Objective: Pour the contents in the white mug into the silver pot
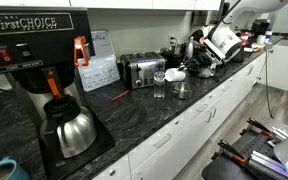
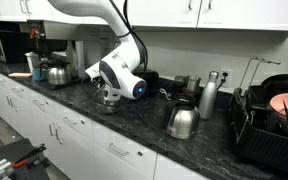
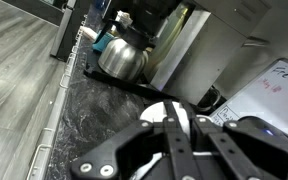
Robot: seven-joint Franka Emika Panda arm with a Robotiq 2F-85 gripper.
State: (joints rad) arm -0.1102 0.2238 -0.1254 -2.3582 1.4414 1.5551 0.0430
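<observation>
– Over at the far stretch of the dark desk [image 1: 134,118], past the toaster [image 1: 141,70], the gripper [image 1: 196,62] hangs at a slant. Where is the white mug [image 1: 174,75]?

– Between the jaws, as far as I can judge. In the wrist view the jaws are drawn in on a rounded white thing, which I take for the mug. So they are pinching it, though the contact itself is too blurred to be sure.

– And the silver pot [image 1: 182,90]?

– Low on the desk. In both exterior views it sits close below the gripper, with the mug just above its rim.

– What could go wrong from here?

– A spill, mostly. The pot is shallow though clearly wider than the mug, so a stream leaving the lip at a slant may overshoot and land on the desk. The wrist view does not show the pot at all, so the aim cannot be checked from there.

– Anything close by to worry about?

– A clear glass [image 1: 160,88] stands just beside the pot. A drift that way would pour into it or knock it over. The steel kettle [image 2: 181,120] is near on the other side. Smooth ceramic held sideways may also turn in the jaws, and too quick a tip would slop the contents past the rim.
</observation>
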